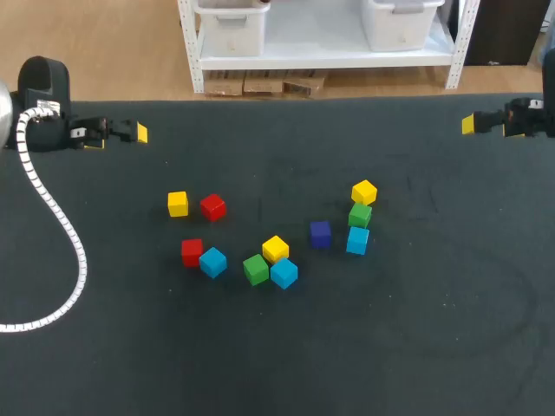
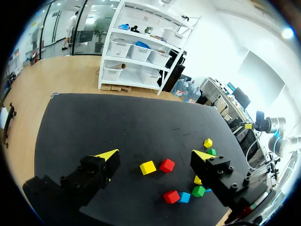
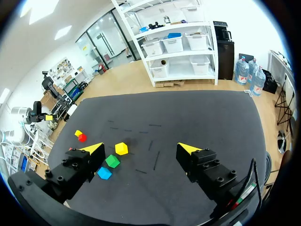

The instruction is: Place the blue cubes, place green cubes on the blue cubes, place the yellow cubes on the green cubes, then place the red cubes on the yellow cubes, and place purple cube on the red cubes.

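Note:
Cubes lie loose mid-table. A yellow cube (image 1: 178,204) and a red cube (image 1: 212,207) sit at the left, with a red cube (image 1: 192,252) and a blue cube (image 1: 212,262) below them. A green cube (image 1: 256,269), a yellow cube (image 1: 276,249) and a blue cube (image 1: 284,273) cluster in the middle. The purple cube (image 1: 321,234) stands alone. To its right a yellow cube (image 1: 364,191), a green cube (image 1: 360,215) and a blue cube (image 1: 357,240) form a row. My left gripper (image 1: 117,137) (image 2: 155,154) is open at the far left edge. My right gripper (image 1: 490,126) (image 3: 141,148) is open at the far right edge. Both are empty.
The black table (image 1: 434,329) has bare room at the front and on both sides of the cubes. My left arm's white ribbed cable (image 1: 61,225) curves over the table's left part.

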You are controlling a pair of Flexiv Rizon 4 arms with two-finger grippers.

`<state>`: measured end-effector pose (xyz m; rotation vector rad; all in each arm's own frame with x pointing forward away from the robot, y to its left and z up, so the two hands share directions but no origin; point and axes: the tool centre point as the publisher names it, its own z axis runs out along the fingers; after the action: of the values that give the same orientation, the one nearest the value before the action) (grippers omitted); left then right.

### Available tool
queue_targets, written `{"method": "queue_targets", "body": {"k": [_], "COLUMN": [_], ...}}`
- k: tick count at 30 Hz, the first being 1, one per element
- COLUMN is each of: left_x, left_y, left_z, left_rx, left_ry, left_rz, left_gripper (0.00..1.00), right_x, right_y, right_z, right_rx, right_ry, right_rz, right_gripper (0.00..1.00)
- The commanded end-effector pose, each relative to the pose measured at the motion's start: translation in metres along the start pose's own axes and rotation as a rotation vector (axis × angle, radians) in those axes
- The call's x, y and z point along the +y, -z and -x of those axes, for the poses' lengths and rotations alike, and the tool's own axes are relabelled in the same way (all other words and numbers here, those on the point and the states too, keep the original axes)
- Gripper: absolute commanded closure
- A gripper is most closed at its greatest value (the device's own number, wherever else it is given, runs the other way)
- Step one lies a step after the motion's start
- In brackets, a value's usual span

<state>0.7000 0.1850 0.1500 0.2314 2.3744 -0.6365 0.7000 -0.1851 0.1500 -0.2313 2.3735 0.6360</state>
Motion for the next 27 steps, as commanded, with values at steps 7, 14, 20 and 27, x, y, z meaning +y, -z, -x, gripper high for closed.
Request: {"method": "queue_targets", "body": {"k": [7, 14, 20, 27], "left_x": [0.0, 0.0, 0.0, 0.0], "left_y": [0.0, 0.0, 0.0, 0.0], "left_z": [0.0, 0.0, 0.0, 0.0], "left_rx": [0.0, 0.0, 0.0, 0.0], "left_ry": [0.0, 0.0, 0.0, 0.0], "left_rz": [0.0, 0.0, 0.0, 0.0], "left_gripper": [0.0, 0.0, 0.0, 0.0], "right_x": [0.0, -0.0006, -0.0028, 0.0056], "right_y": [0.0, -0.0008, -0.0083, -0.0082], "right_z": [0.0, 0.0005, 0.0006, -0.0042], "right_rx": [0.0, 0.005, 0.05, 0.126], "right_ry": [0.0, 0.01, 0.138, 0.361], "right_rz": [0.0, 0.011, 0.08, 0.183], "right_gripper": [0.0, 0.0, 0.0, 0.0]}}
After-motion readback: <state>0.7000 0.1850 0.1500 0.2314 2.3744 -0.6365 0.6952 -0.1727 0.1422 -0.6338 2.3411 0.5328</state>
